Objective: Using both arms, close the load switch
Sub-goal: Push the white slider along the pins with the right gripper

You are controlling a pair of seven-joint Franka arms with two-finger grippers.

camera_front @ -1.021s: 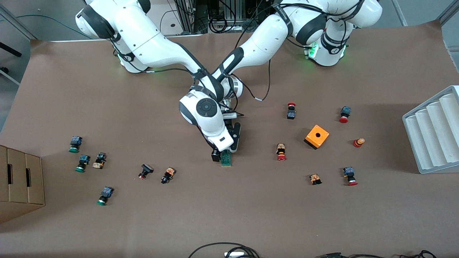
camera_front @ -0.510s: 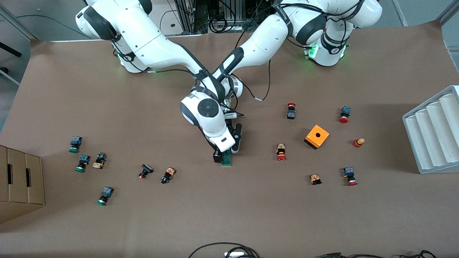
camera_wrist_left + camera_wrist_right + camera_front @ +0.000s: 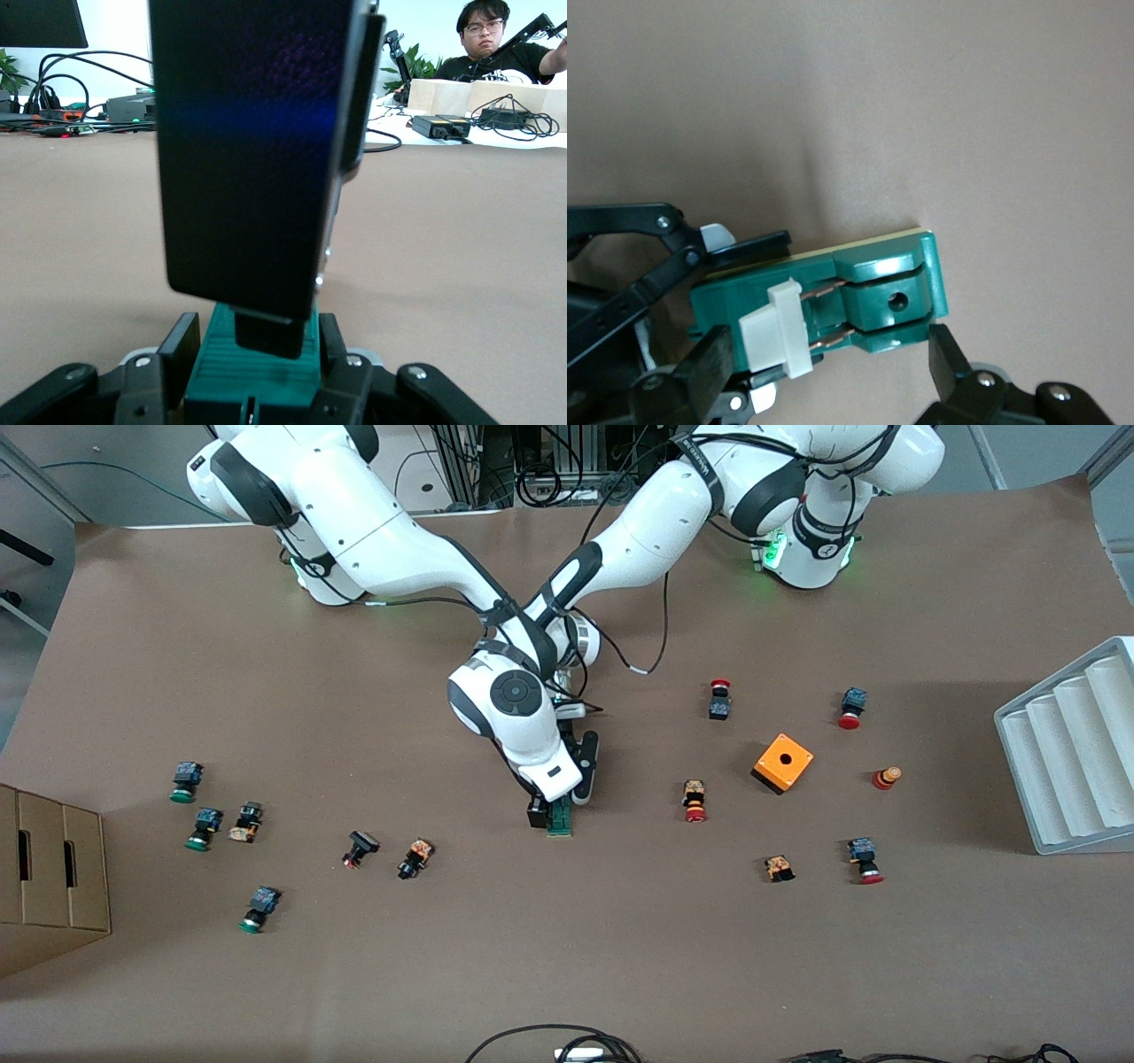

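Two arms: both reach to the middle of the brown table (image 3: 567, 957)
Front view: load switch (image 3: 559, 819) lies flat mid-table, between the scattered push buttons (image 3: 416, 857) and the orange box (image 3: 783, 763); right gripper (image 3: 551, 808) is down at its end nearer the arm bases; left gripper (image 3: 580, 779) sits just beside
Left wrist view: left gripper (image 3: 252, 367) fingers (image 3: 177, 350) are pressed onto the sides of the green load switch (image 3: 257, 367); a black finger of the other arm stands on its top
Right wrist view: right gripper (image 3: 833, 363) fingers (image 3: 950, 359) stand spread beside the load switch (image 3: 873, 297); white piece (image 3: 780, 328) sits on the body
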